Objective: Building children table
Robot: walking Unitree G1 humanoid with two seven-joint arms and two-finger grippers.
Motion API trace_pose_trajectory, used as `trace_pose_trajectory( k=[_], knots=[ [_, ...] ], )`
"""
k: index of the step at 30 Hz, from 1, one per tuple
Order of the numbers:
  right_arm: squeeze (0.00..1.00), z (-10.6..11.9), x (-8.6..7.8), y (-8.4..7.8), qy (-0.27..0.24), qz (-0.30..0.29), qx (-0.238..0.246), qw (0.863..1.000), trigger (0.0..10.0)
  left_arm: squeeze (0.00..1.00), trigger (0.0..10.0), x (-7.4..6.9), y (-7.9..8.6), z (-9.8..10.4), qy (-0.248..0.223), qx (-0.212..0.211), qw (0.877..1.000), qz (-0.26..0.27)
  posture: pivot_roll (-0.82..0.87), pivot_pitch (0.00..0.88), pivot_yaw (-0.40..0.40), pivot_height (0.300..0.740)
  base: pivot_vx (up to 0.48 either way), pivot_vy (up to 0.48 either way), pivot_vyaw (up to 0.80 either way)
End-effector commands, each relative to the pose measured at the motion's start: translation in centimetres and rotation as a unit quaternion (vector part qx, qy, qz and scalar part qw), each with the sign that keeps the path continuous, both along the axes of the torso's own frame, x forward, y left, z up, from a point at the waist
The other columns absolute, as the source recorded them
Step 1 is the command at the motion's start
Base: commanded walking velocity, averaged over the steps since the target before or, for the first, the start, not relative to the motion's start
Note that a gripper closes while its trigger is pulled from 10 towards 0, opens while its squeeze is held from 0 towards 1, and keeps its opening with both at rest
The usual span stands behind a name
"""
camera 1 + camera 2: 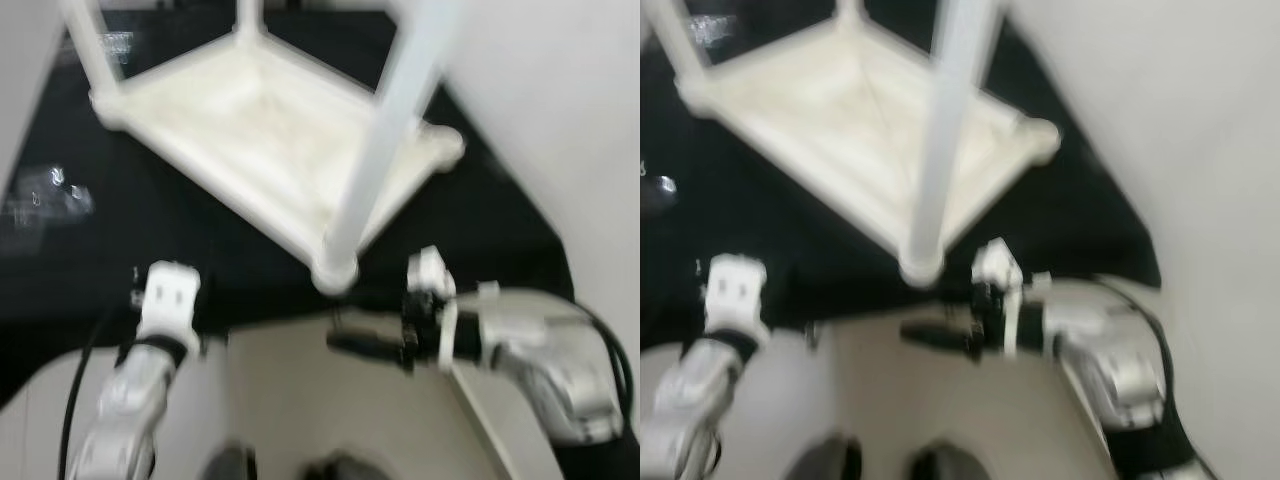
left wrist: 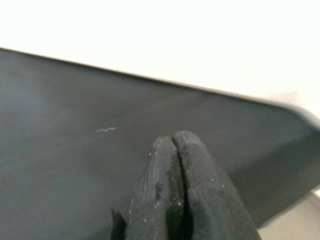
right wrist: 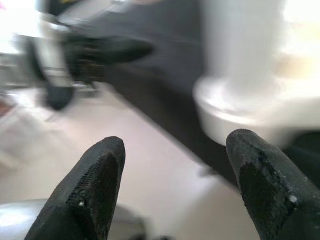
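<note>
— One white children's table (image 1: 270, 130) lies upside down on a black mat (image 1: 120, 240), three of its legs in view, the nearest leg (image 1: 385, 130) rising toward the camera.

— And the room?

— The mat covers a worktop above a pale floor (image 1: 320, 400), with a light wall to the right.

— Two arms?

— Two. The right end effector (image 1: 915, 333) is level with the mat, right at the table's near corner, fingers (image 3: 97, 185) spread apart. The left end effector (image 2: 172, 195), fingers pressed together, is over the mat.
</note>
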State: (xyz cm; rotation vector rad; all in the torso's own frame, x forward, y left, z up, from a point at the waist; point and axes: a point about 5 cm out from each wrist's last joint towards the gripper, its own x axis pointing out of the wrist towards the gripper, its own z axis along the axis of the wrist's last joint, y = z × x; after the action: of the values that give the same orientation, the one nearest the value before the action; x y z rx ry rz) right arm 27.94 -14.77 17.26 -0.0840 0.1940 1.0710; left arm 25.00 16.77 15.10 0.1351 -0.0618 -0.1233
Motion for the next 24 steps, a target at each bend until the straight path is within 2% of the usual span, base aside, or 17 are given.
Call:
trace_pose_trajectory(
  k=[1, 2, 4, 8, 12, 13, 15, 19, 20, 22, 23, 24],
  knots=[
    [0.0, -0.4, 2.0, 0.1, -0.025, -0.088, -0.007, 0.996, 10.0, 0.0, 10.0, -0.4, -0.4, -0.8, 0.017, 0.006, 1.0, -0.009, 0.07, 0.222, -0.098, 0.74, 0.0, 0.0, 0.0],
    [0.0, -0.2, 3.1, 0.1, -0.042, -0.131, -0.014, 0.99, 10.0, 0.0, 10.0, -0.4, -0.5, -0.8, 0.017, 0.007, 1.0, -0.015, 0.07, 0.222, -0.098, 0.74, 0.0, 0.0, 0.47],
    [0.0, -0.1, 4.0, 0.1, -0.058, -0.168, -0.026, 0.984, 10.0, 0.0, 10.0, -0.5, -0.8, -0.7, 0.016, 0.009, 0.999, -0.026, 0.07, 0.223, -0.099, 0.74, 0.0, 0.0, 0.79],
    [0.0, 0.2, 4.5, 0.4, -0.066, -0.175, -0.023, 0.982, 10.0, 0.0, 10.0, -0.6, -1.2, -0.7, 0.015, 0.011, 0.999, -0.043, 0.07, 0.224, -0.098, 0.74, 0.0, 0.0, 0.79],
    [0.0, 0.9, 4.9, 1.1, -0.085, -0.157, -0.023, 0.984, 10.0, 0.0, 10.0, -0.7, -1.4, -0.7, 0.015, 0.011, 0.999, -0.047, 0.07, 0.226, -0.096, 0.74, 0.0, 0.0, 0.79],
    [0.0, 1.5, 5.2, 2.2, -0.105, -0.14, -0.018, 0.984, 10.0, 0.0, 10.0, -0.6, -1.4, -0.7, 0.012, 0.014, 0.999, -0.047, 0.07, 0.227, -0.095, 0.74, 0.0, 0.0, 0.79],
    [0.0, 1.7, 5.2, 2.7, -0.111, -0.135, -0.016, 0.985, 10.0, 0.0, 10.0, -0.6, -1.4, -0.6, 0.011, 0.016, 0.999, -0.048, 0.07, 0.228, -0.097, 0.74, 0.0, 0.0, 0.79],
    [0.0, 2.1, 6.0, 5.6, -0.139, -0.126, -0.008, 0.982, 10.0, 0.0, 10.0, -0.6, -1.6, -0.3, -0.001, 0.026, 0.998, -0.052, 0.08, 0.23, -0.096, 0.74, 0.0, 0.0, 0.79],
    [0.0, 2.1, 6.0, 5.6, -0.139, -0.126, -0.008, 0.982, 10.0, 0.0, 10.0, -0.6, -1.6, -0.3, -0.001, 0.026, 0.998, -0.052, 0.08, 0.23, -0.096, 0.74, 0.0, 0.0, 0.79],
    [0.0, 2.5, 6.1, 7.2, -0.146, -0.117, 0.001, 0.982, 10.0, 0.0, 10.0, -0.6, -1.6, -0.2, -0.004, 0.028, 0.998, -0.052, 0.09, 0.229, -0.095, 0.74, 0.0, 0.0, 0.79],
    [0.0, 2.5, 6.1, 7.2, -0.146, -0.117, 0.001, 0.982, 10.0, 0.0, 10.0, -0.6, -1.6, -0.2, -0.004, 0.028, 0.998, -0.052, 0.09, 0.229, -0.095, 0.74, 0.0, 0.0, 0.79],
    [0.0, 2.8, 6.1, 8.1, -0.15, -0.108, 0.008, 0.983, 10.0, 0.0, 10.0, -0.6, -1.6, -0.1, -0.005, 0.028, 0.998, -0.052, 0.09, 0.23, -0.094, 0.74, 0.0, 0.0, 0.79]
  ],
)
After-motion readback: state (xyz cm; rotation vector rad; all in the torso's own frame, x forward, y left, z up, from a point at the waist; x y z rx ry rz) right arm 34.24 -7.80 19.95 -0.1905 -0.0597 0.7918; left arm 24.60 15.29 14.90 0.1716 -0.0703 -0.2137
